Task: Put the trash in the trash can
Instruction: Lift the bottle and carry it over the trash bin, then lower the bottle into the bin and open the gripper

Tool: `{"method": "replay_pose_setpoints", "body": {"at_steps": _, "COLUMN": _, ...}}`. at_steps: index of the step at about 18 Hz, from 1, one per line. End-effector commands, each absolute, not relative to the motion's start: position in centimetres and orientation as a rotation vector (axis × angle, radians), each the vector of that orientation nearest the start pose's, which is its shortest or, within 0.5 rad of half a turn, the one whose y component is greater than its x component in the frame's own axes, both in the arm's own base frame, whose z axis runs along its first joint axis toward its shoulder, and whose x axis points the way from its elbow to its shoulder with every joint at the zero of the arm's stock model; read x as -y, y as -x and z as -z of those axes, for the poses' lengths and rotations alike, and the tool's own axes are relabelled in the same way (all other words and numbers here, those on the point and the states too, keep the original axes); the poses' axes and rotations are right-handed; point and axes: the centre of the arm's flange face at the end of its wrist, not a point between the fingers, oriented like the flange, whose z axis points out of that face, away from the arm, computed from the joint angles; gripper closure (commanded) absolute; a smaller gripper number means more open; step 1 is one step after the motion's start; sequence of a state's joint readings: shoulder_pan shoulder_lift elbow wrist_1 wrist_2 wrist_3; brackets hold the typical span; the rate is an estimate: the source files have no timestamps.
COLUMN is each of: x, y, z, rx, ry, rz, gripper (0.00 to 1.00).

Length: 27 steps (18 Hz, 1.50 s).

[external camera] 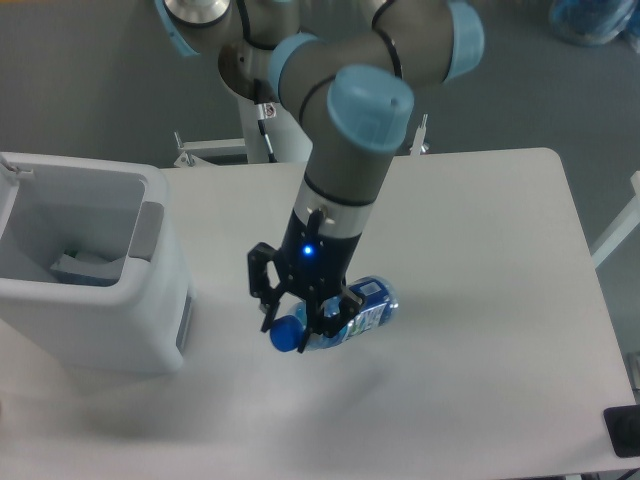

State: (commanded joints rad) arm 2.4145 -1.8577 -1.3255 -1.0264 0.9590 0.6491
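The gripper (300,312) is pinching the bottle (340,318) near its neck, with one dark finger (262,285) showing on the left side and the other in front of the bottle. The blue cap (285,335) is pointing toward seven o'clock and the body is lying toward three o'clock, well above the table (480,300). The bottle is already lifted clear of the surface.

The can (95,265) is standing at nine o'clock from the gripper, well apart, with its opening facing up and something pale lying inside, possibly the bag (85,268). A dark object (622,432), only partly visible, is sitting at the table corner at four o'clock.

The step in hand seems to be the lift and carry. Because the grip is near the neck, the heavier body may be swinging down, so the arm should be rising slowly and straight before moving sideways. The bottle needs to be passing above the grey rim panel (146,232), not against it, and the fingers should be spreading only when the whole bottle is over the opening.
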Motion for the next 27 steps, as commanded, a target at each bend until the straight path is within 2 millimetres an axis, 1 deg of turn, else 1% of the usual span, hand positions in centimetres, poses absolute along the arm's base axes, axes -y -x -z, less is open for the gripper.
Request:
{"method": "replay_pose_setpoints", "body": {"at_steps": 2, "x": -56.7, "y": 34.0, "z": -55.0, "rx": 0.015, "ry": 2.296, "rz": 0.176, "gripper": 0.79}}
{"method": "replay_pose_setpoints", "body": {"at_steps": 4, "x": -55.8, "y": 32.0, "z": -57.8, "rx": 0.007, "ry": 2.229, "rz": 0.224, "gripper": 0.79}}
{"method": "replay_pose_setpoints", "body": {"at_steps": 6, "x": -55.2, "y": 30.5, "z": -60.0, "rx": -0.014, "ry": 2.173, "rz": 0.264, "gripper": 0.79}}
{"method": "replay_pose_setpoints", "body": {"at_steps": 8, "x": -54.8, "y": 29.1, "z": -61.4, "rx": -0.042, "ry": 2.124, "rz": 0.312, "gripper": 0.79}}
{"method": "replay_pose_setpoints", "body": {"at_steps": 9, "x": -54.7, "y": 27.9, "z": -62.1, "rx": -0.049, "ry": 2.102, "rz": 0.349, "gripper": 0.79}}
{"method": "replay_pose_setpoints", "body": {"at_steps": 11, "x": -54.6, "y": 25.9, "z": -62.6, "rx": -0.072, "ry": 2.080, "rz": 0.392, "gripper": 0.79}}
{"method": "replay_pose_setpoints", "body": {"at_steps": 13, "x": -54.7, "y": 23.3, "z": -63.5, "rx": -0.117, "ry": 2.062, "rz": 0.423, "gripper": 0.79}}
{"method": "replay_pose_setpoints", "body": {"at_steps": 14, "x": -55.0, "y": 22.0, "z": -63.5, "rx": -0.134, "ry": 2.057, "rz": 0.451, "gripper": 0.79}}
{"method": "replay_pose_setpoints", "body": {"at_steps": 15, "x": -54.9, "y": 20.6, "z": -63.9, "rx": -0.157, "ry": 2.046, "rz": 0.467, "gripper": 0.79}}
{"method": "replay_pose_setpoints", "body": {"at_steps": 17, "x": -54.0, "y": 19.3, "z": -64.3, "rx": -0.170, "ry": 2.039, "rz": 0.471, "gripper": 0.79}}
{"method": "replay_pose_setpoints", "body": {"at_steps": 18, "x": -53.9, "y": 19.0, "z": -64.3, "rx": -0.172, "ry": 2.038, "rz": 0.474, "gripper": 0.79}}
{"method": "replay_pose_setpoints", "body": {"at_steps": 20, "x": -54.5, "y": 16.6, "z": -64.0, "rx": -0.210, "ry": 2.040, "rz": 0.508, "gripper": 0.79}}
{"method": "replay_pose_setpoints", "body": {"at_steps": 23, "x": -54.9, "y": 15.7, "z": -63.5, "rx": -0.223, "ry": 2.043, "rz": 0.529, "gripper": 0.79}}
{"method": "replay_pose_setpoints", "body": {"at_steps": 27, "x": -55.5, "y": 14.2, "z": -61.8, "rx": -0.233, "ry": 2.062, "rz": 0.574, "gripper": 0.78}}
